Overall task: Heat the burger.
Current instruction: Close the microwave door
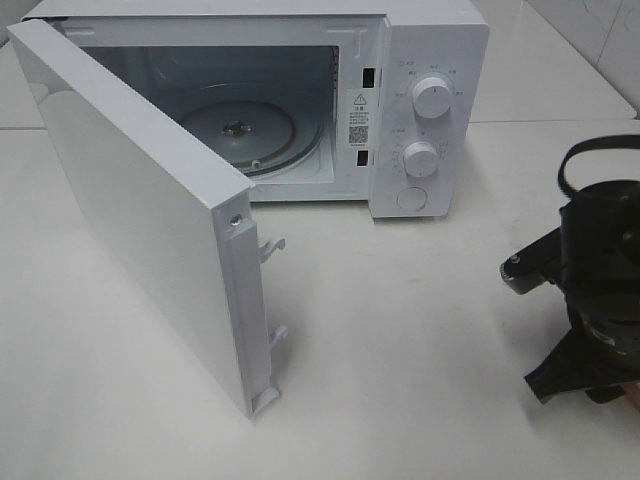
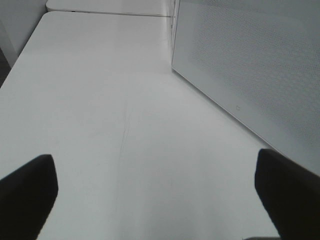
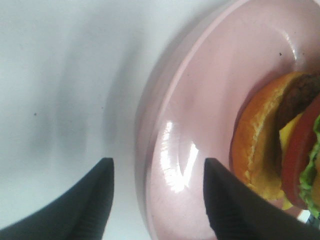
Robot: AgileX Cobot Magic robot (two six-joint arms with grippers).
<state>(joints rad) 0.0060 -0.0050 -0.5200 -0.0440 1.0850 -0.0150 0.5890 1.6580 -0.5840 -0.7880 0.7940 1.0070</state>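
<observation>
The burger [image 3: 280, 150] lies tipped on its side on a pink plate [image 3: 210, 75] in the right wrist view, showing bun, patty, tomato and lettuce. My right gripper [image 3: 158, 162] is open, with one finger outside the plate's rim and the other over the plate's inside, neither pinching it. In the exterior high view only the right arm [image 1: 595, 290] shows, at the right edge; the burger is hidden there. My left gripper [image 2: 155, 157] hangs open over bare table beside the microwave door [image 2: 250, 75], nothing between its fingers.
The white microwave [image 1: 420, 100] stands at the back with its door [image 1: 140, 200] swung wide open toward the front left. Its glass turntable [image 1: 240, 125] is bare. Two knobs [image 1: 432, 97] and a button sit on the right panel. White tabletop [image 1: 400, 340] lies between door and right arm.
</observation>
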